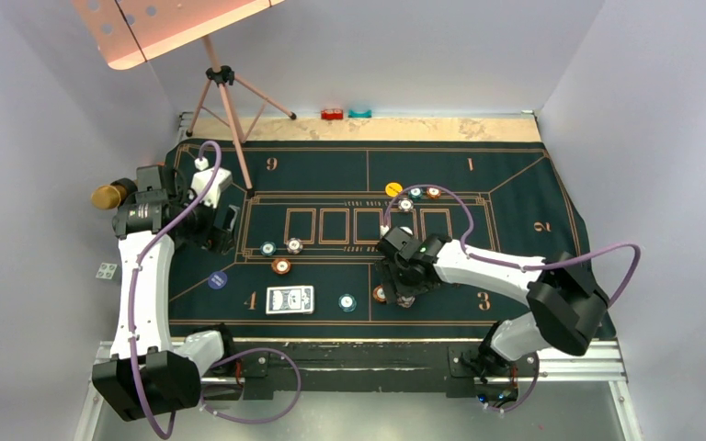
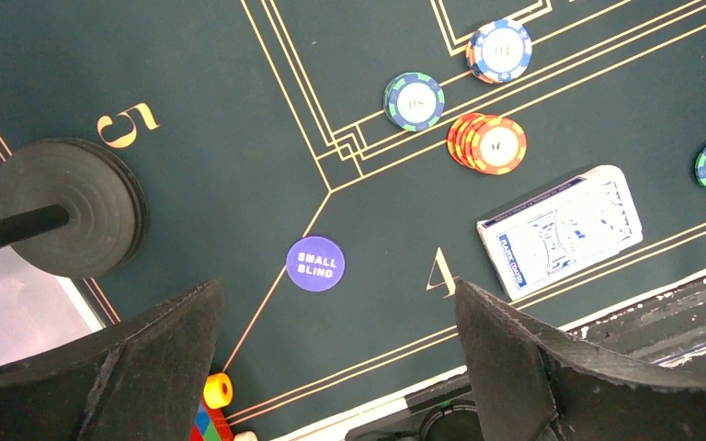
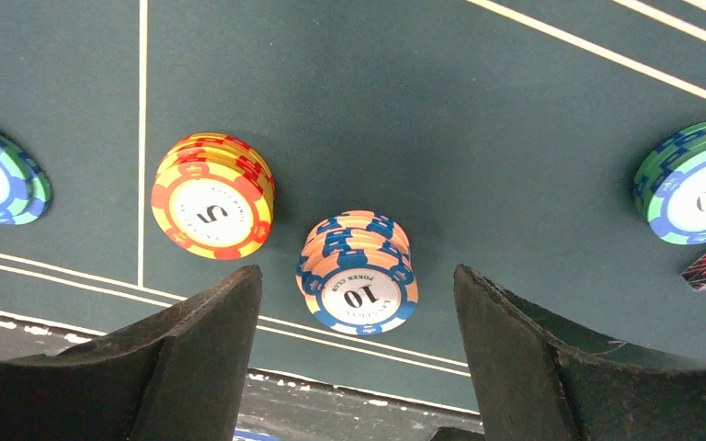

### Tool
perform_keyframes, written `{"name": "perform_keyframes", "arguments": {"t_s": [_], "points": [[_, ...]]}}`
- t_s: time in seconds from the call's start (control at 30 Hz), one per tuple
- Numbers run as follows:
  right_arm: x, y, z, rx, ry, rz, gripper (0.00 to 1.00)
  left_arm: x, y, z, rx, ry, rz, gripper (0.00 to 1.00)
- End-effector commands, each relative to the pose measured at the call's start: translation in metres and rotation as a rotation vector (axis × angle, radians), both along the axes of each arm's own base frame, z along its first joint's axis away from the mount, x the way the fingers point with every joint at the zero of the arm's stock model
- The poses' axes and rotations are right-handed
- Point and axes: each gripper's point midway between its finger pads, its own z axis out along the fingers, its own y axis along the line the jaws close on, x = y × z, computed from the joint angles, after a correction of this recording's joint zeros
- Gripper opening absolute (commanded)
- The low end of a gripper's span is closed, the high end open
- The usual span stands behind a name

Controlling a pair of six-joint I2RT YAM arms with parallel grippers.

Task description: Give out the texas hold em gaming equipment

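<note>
Since both arms reach out over the mat [image 1: 515,211], each gripper is covered separately.

**R gripper [image 3: 357,273]**
- Position: low over the mat's near edge, by numeral 3.
- Jaws: apart, one finger per side of the blue-orange stack [image 3: 360,296], marked "10".
- Felt shows betw. each finger and the stack, so there is no contact and nothing is held.
- The stack sits flat on the felt, just inside the gold border lines.
- Wrist view, L of it: the red-yellow stack [image 3: 211,197], marked "5", near but not touching.
- A green-blue stack [image 3: 694,184] sits well apart at the R edge of that view.

**L gripper [image 2: 338,289]**
- Position: hovering over the mat's L side, betw. numerals 5 and 4.
- Jaws: spread fully wide and empty.
- The small-blind disc [image 2: 315,264], blue, lies flat on a gold line below the gap.
- The card deck [image 2: 561,228] lies back-up beside numeral 4, apart from the disc.
- Beyond the deck are three chip groups: orange stack [image 2: 487,144], green-blue chip [image 2: 414,101], blue-white stack [image 2: 499,48].
- A black stand foot [image 2: 69,207] rests on the mat beside numeral 5.

**Far side (top view)**
- The yellow disc [image 1: 393,188] lies near numeral 1.
- Three chips [image 1: 419,197] sit just beside it.
</note>
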Motion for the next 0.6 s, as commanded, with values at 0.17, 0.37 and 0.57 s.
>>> {"name": "perform_keyframes", "arguments": {"t_s": [0.17,0.37,0.57], "points": [[-0.012,0.010,-0.016,-0.034,0.048,-0.003,0.73,0.006,0.005,0.018,0.031,-0.061,-0.010,1.00],[-0.010,0.006,-0.019,-0.071,0.036,-0.027,0.59,0.006,0.005,0.015,0.033,-0.057,-0.013,1.00],[-0.004,0.003,-0.014,-0.091,0.006,-0.054,0.44,0.006,0.005,0.015,0.033,-0.058,-0.012,1.00]]}}
